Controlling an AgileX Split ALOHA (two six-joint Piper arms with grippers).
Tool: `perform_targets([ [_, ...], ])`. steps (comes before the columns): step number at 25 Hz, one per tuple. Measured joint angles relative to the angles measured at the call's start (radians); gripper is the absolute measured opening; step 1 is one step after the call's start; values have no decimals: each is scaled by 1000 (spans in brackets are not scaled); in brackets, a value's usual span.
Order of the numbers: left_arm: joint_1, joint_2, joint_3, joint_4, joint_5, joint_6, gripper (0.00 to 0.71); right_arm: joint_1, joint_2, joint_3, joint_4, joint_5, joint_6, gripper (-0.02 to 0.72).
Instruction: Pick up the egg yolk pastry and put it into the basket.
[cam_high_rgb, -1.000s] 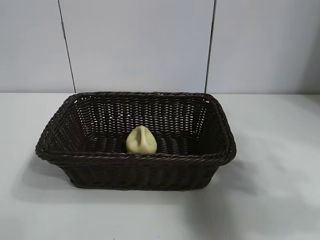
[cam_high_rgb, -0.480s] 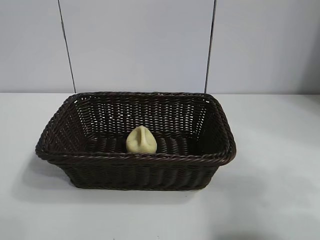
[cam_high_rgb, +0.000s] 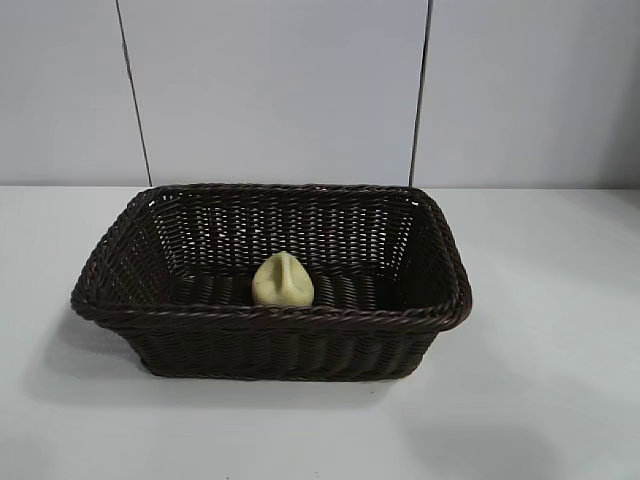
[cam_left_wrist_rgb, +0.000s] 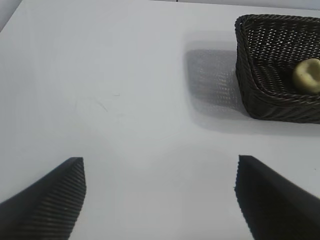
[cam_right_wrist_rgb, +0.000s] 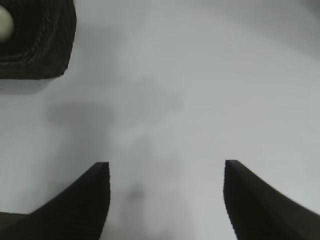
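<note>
The pale yellow egg yolk pastry (cam_high_rgb: 283, 280) lies inside the dark brown wicker basket (cam_high_rgb: 270, 318), near its front wall. It also shows in the left wrist view (cam_left_wrist_rgb: 307, 75) inside the basket (cam_left_wrist_rgb: 255, 75), and at the edge of the right wrist view (cam_right_wrist_rgb: 4, 22) in the basket (cam_right_wrist_rgb: 45, 50). My left gripper (cam_left_wrist_rgb: 160, 172) is open and empty over bare table, well away from the basket. My right gripper (cam_right_wrist_rgb: 166, 172) is open and empty over bare table, off the basket's other side. Neither gripper shows in the exterior view.
The white table (cam_high_rgb: 560, 300) carries only the basket. A pale panelled wall (cam_high_rgb: 280, 90) stands behind it. A faint shadow lies on the table at the front right (cam_high_rgb: 480, 450).
The shadow on the table to the right of the basket has drawn back toward the front edge. The pastry and the basket have not moved.
</note>
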Motion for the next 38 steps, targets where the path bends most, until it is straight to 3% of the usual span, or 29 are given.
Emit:
perform_targets([
  [12, 0, 0, 0, 0, 0, 0, 593, 54, -85, 0, 5, 14, 0, 475],
  [38, 0, 0, 0, 0, 0, 0, 593, 54, -85, 0, 5, 15, 0, 475],
])
